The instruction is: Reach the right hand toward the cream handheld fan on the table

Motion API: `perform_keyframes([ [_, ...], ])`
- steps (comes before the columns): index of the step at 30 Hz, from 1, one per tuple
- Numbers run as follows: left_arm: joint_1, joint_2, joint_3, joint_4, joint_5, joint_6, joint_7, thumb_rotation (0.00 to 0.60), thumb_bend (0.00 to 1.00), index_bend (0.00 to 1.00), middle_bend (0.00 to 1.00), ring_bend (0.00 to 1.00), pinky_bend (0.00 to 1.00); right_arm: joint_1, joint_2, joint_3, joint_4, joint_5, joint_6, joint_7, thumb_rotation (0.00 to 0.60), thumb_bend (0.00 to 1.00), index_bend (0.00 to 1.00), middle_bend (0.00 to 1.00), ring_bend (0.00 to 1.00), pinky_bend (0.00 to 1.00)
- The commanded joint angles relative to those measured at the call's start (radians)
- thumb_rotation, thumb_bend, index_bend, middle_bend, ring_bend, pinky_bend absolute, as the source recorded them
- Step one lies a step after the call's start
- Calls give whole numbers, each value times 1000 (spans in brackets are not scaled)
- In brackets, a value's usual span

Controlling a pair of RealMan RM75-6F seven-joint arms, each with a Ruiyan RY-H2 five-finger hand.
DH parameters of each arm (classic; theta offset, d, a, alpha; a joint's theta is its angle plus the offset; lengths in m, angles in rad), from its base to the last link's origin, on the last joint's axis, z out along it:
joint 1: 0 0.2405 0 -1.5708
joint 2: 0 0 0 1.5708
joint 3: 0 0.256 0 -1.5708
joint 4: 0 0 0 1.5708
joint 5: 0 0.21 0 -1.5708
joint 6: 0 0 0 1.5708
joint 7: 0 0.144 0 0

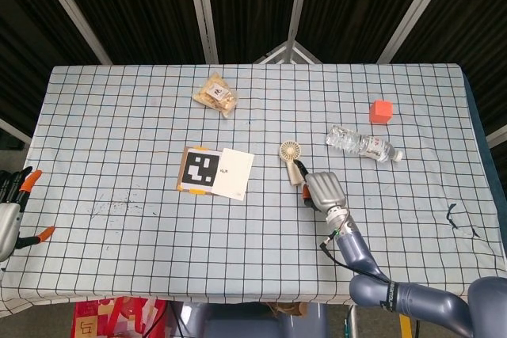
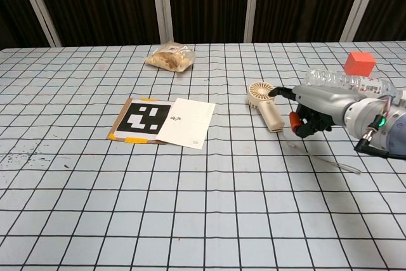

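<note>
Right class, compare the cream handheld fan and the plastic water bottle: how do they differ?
The cream handheld fan is opaque; the water bottle is clear. The fan lies close beside the right hand; the bottle lies further off. The fan has a round head and a handle; the bottle is one long cylinder. Both lie flat on the checked tablecloth.
</note>
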Motion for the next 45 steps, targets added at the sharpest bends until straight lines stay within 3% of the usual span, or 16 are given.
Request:
perform_keyframes([
  [1,0,0,0,0,0,0,0,600,86,0,0,0,0,4,-4,-1,5,6,-3,2,600,820,50,833,886,770],
  [45,-4,0,-1,1,-5,-3,-1,600,86,0,0,0,0,44,-48,-59,49,125,-37,-55,600,841,50,832,886,770],
])
